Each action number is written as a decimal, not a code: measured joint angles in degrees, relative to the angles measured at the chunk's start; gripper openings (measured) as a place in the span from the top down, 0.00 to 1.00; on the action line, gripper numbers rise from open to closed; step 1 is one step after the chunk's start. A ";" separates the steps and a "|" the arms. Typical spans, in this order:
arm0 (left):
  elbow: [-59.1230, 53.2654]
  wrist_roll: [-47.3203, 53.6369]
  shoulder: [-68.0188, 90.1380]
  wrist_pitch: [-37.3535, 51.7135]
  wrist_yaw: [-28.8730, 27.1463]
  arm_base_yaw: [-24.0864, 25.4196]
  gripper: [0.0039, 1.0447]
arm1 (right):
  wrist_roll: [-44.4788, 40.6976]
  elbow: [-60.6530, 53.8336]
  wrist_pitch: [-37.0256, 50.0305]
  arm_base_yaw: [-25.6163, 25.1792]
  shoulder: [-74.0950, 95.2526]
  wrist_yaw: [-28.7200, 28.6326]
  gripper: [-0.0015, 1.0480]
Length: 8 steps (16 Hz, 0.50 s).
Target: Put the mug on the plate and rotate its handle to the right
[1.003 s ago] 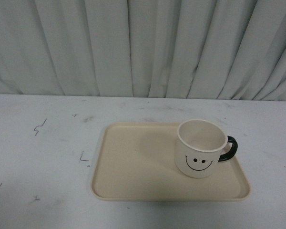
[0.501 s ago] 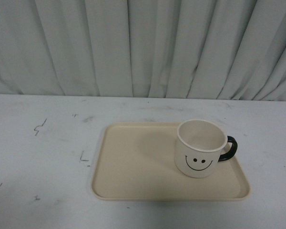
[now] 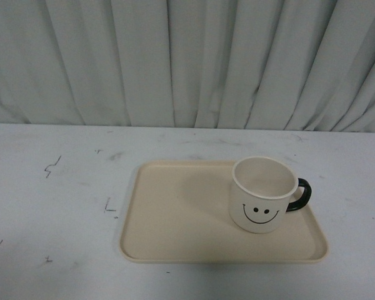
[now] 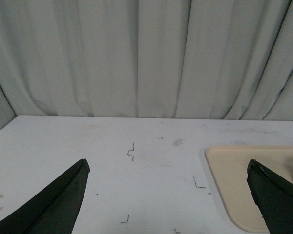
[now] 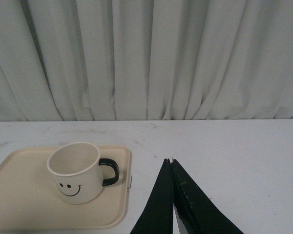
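The cream-white mug (image 3: 263,194) stands upright on the right part of the beige plate (image 3: 175,212), smiley face toward the camera. Its black handle (image 3: 301,194) points right. Neither gripper shows in the front view. In the right wrist view the mug (image 5: 75,171) sits on the plate (image 5: 19,204), handle (image 5: 110,171) toward my right gripper (image 5: 170,161), which is shut, empty and apart from the plate. In the left wrist view my left gripper (image 4: 168,165) is open and empty above the table, with the plate's corner (image 4: 234,168) beside one fingertip.
The white table (image 3: 56,206) carries small black marks (image 3: 52,165). A pale pleated curtain (image 3: 187,62) hangs along the table's far edge.
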 joint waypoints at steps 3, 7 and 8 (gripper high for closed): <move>0.00 0.00 0.00 0.02 0.00 -0.02 0.06 | 0.00 0.00 0.00 0.00 0.00 0.02 0.78; 0.00 0.00 0.00 0.00 0.00 0.00 0.06 | 0.00 0.00 0.02 0.00 0.00 0.00 0.32; 0.00 0.00 0.00 0.02 0.00 0.00 0.06 | 0.02 0.00 0.02 0.00 0.00 0.00 0.21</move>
